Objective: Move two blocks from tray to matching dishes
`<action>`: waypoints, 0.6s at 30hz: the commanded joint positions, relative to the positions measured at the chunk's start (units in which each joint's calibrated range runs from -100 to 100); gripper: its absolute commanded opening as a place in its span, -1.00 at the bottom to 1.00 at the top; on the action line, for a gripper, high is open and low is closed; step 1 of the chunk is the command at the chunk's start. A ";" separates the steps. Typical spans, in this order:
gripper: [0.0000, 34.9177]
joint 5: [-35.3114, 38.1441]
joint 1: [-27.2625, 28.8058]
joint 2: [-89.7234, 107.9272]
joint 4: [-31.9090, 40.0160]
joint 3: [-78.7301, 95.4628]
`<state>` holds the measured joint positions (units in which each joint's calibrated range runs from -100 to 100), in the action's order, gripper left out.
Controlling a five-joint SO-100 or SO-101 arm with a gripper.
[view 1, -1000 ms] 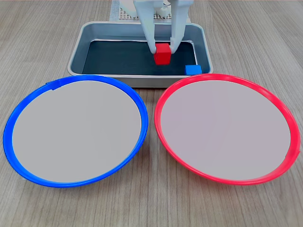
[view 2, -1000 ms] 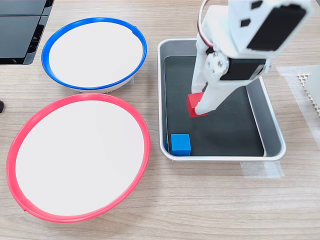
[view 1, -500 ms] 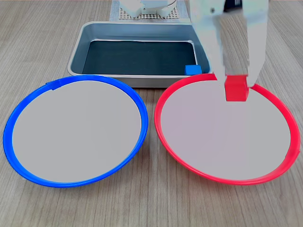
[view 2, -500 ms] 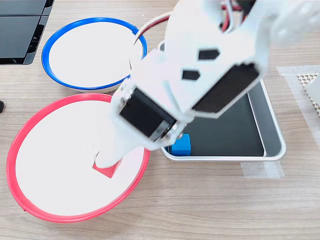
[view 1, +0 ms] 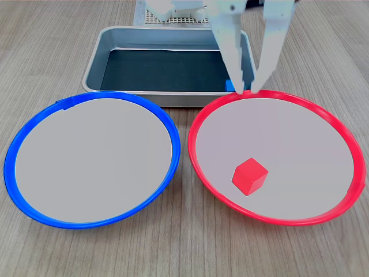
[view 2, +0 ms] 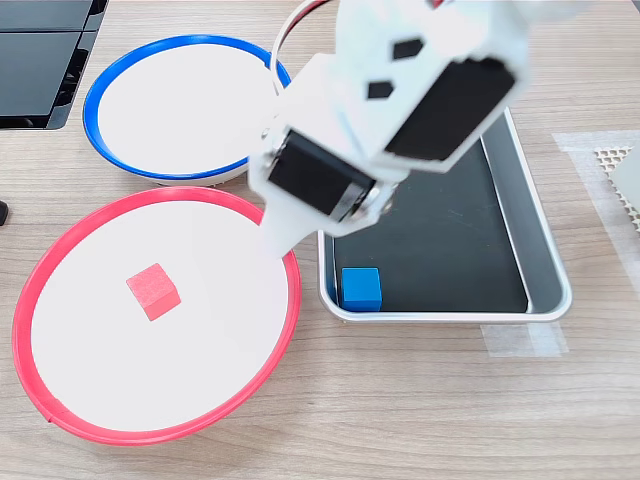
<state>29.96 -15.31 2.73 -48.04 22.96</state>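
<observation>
The red block (view 1: 249, 176) lies loose on the pale centre of the red-rimmed dish (view 1: 199, 124), tilted on its corner in the first exterior view; the second exterior view shows the red block (view 2: 153, 291) left of centre in the red-rimmed dish (view 2: 288, 300). My gripper (view 1: 247, 90) hangs nearly closed and empty over that dish's far rim, by the tray's near right corner. One white finger (view 2: 275, 228) shows in the second exterior view. The blue block (view 2: 360, 287) rests in the tray (view 2: 551, 283) corner; a finger half hides the blue block (view 1: 229, 86). The blue-rimmed dish (view 1: 11, 150) holds nothing.
The grey tray (view 1: 92, 68) stands behind both dishes in the first exterior view. The blue-rimmed dish (view 2: 92, 100) sits beside black panels (view 2: 40, 50) at the second exterior view's top left. A white mesh pad (view 2: 622, 175) and clear tape (view 2: 525, 340) lie near the tray.
The gripper carried the red block out of the tray over the red-rimmed dish, opened and let it drop. It has since drawn back toward the tray. The blue block has not moved.
</observation>
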 commanded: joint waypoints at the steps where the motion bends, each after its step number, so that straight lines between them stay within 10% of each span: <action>1: -0.99 6.64 3.97 9.51 -12.01 2.94; 12: -0.97 -1.32 2.09 14.20 -7.88 17.23; 18: -0.30 -9.62 -0.45 14.37 -9.28 18.60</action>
<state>24.54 -14.96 15.17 -56.20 41.65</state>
